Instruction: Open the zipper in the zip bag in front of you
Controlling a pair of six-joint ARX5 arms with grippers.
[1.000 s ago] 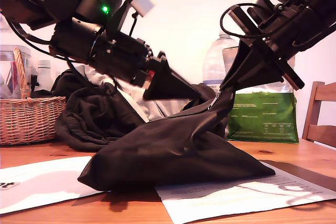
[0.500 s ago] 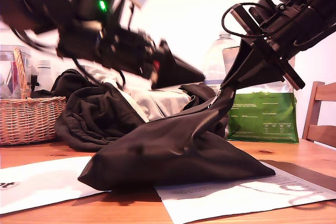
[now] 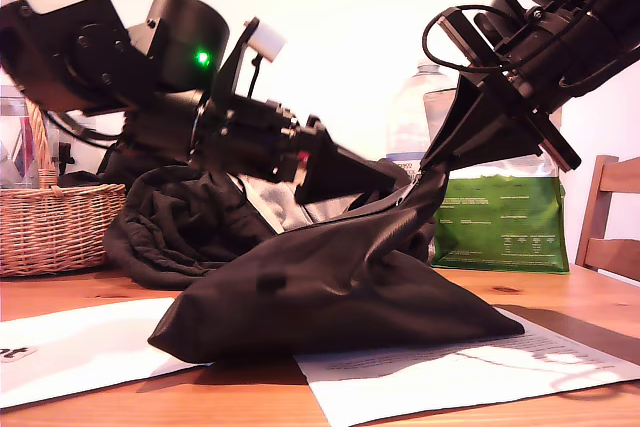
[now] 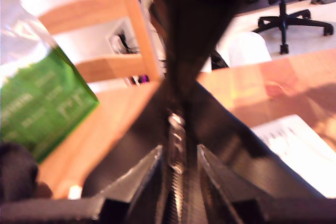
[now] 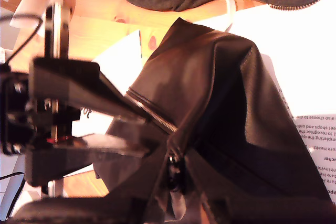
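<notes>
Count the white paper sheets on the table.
2. One white paper sheet lies at the exterior view's lower left; the other sheet pokes from under the soft black zip bag, lower right. More may be hidden.

1. White paper sheet (image 5: 315, 135) under the pouch, second wrist view: I see printed lines w/ fragments like "completing the", rest too small to read.
2. Green-and-silver foil pouch (image 3: 500, 222): white print, illegible.
3. Clear plastic water bottle (image 3: 412, 127): label blurred.
</notes>
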